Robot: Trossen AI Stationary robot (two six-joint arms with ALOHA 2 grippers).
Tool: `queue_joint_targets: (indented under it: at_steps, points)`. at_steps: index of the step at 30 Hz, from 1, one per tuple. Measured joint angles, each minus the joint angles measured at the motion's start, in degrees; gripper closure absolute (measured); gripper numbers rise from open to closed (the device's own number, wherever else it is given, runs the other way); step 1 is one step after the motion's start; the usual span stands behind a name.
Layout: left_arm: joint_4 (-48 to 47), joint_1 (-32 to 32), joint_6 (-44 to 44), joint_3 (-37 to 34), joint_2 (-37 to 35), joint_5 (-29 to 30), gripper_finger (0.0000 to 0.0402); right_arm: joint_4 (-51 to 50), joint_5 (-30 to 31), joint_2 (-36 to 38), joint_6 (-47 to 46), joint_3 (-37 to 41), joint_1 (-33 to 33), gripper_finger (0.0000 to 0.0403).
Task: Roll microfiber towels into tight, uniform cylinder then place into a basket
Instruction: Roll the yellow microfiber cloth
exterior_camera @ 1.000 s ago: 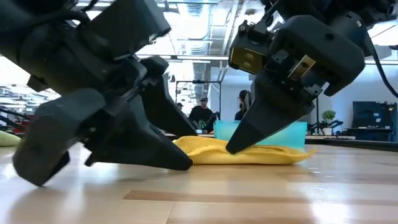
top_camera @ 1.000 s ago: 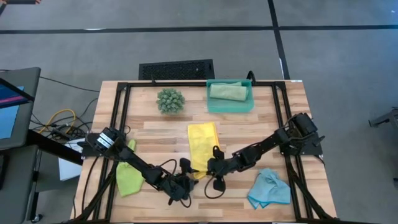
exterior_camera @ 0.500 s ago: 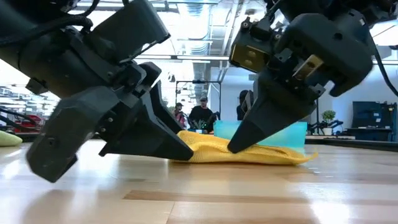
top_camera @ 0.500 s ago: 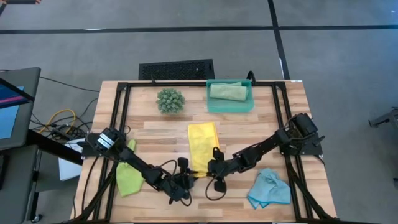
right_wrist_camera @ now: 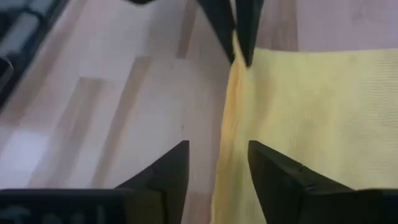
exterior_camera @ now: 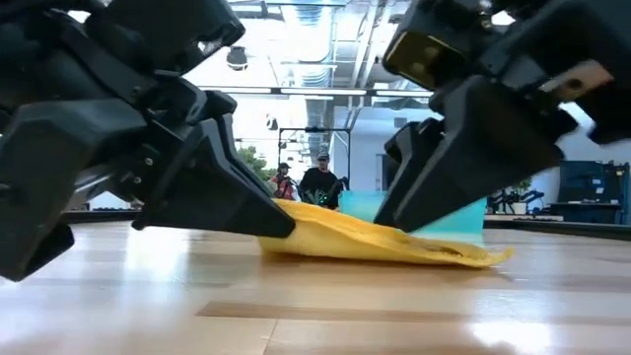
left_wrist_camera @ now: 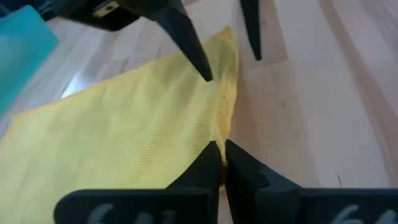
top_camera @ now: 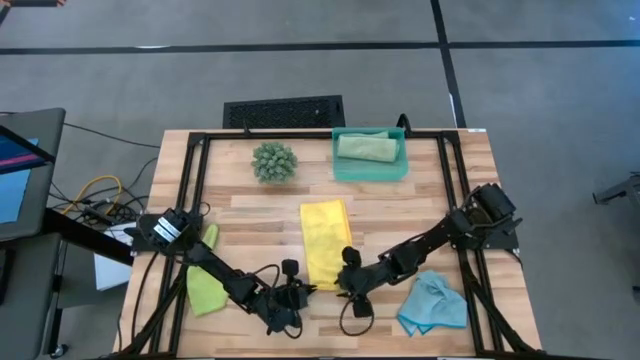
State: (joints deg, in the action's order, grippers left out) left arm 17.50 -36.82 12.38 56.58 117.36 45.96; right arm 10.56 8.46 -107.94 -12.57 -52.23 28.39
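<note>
A yellow towel [top_camera: 325,240] lies spread on the middle of the table. My left gripper [top_camera: 299,288] is shut on its near-left corner. My right gripper [top_camera: 344,284] is open at the near-right corner, and the towel's near edge [right_wrist_camera: 227,155] runs between its two fingers. A rolled sage green towel [top_camera: 367,147] lies in the teal basket [top_camera: 345,170] at the far side. A lime green towel [top_camera: 205,282] lies at the left and a light blue towel [top_camera: 432,303] at the near right, both crumpled. My left gripper pinches the yellow towel's near edge at its left corner [left_wrist_camera: 219,135] between its two fingers, coming in low and slanting down from the near left. That corner [exterior_camera: 296,225] is raised a little; the rest of the towel lies on the table. Whether my right gripper touches the towel, I cannot tell.
A round spiky green plant ball [top_camera: 273,160] stands far left of the basket. A black slotted grille [top_camera: 283,110] lies beyond the table's far edge. Black frame rails [top_camera: 190,200] run along the table's sides. People show in the room beyond.
My left gripper has shut on the yellow towel's near-left corner and raised it slightly. My right gripper has opened, let go of the towel and drawn back a little toward the table's near edge. Both wrists have rolled somewhat.
</note>
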Motion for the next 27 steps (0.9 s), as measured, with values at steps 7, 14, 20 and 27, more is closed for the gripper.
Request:
queue_joint_targets:
  at_steps: [7,14,20,27]
  points:
    - [0.04,1.92,6.25,-0.41,-0.04,-3.49,0.0400,-0.25,10.56,0.00,6.99,0.00,4.15,0.0212]
    - [-0.60,2.24,10.90,-1.53,-0.96,-1.86,0.0401,-2.02,14.24,-0.04,11.04,0.00,6.15,0.0233]
    - [-5.10,2.21,15.36,-1.51,-3.28,-0.35,0.0401,-3.39,14.68,-0.04,11.08,0.00,5.70,0.0238]
    - [-5.32,2.15,15.76,-1.53,-3.39,-0.96,0.0401,-7.49,18.83,-0.07,8.19,0.00,5.21,0.0239]
